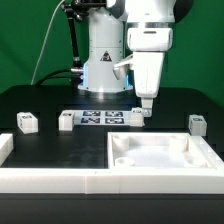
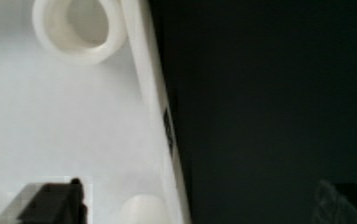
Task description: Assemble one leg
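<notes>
Exterior view: gripper [image 1: 146, 102] poised above far rim of tray. Leg resting on table [image 1: 40, 100] at marker board's [image 1: 98, 119] end toward exterior view's right, just behind far rim of tray [image 1: 150, 137], and slightly toward exterior view's left of the fingertips. Long axis not readable; looks squat. Wrist view: fingers [image 2: 50, 205] spread wide, nothing held between them, leg not visible. Probably needs a small sideways correction before descent.
</notes>
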You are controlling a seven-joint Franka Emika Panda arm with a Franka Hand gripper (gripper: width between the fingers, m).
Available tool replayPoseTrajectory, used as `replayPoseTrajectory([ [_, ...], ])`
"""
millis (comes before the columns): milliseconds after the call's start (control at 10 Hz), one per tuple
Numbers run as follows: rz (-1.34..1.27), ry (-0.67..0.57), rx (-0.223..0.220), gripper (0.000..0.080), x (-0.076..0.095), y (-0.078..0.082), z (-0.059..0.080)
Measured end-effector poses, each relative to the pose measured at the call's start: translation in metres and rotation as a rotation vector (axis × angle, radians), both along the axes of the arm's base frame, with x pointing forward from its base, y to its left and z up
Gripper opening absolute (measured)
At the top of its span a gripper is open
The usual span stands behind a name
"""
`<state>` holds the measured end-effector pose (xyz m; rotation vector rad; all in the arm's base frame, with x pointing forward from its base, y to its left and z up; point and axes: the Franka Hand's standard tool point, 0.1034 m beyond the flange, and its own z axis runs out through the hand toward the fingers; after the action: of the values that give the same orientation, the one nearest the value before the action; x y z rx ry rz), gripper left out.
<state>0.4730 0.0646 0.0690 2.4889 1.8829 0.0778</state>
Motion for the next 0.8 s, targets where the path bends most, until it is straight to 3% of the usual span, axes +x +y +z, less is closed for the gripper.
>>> replayPoseTrajectory([
  [200,-0.209,0.003,0.014,0.0649,-0.002,0.001,-0.001],
  [400,-0.471,0.013,0.043,0.0649,-0.016,0.011,-0.005],
  [800,-1.073,0.052,0.110,0.0649,-0.031,0.063,-0.012],
])
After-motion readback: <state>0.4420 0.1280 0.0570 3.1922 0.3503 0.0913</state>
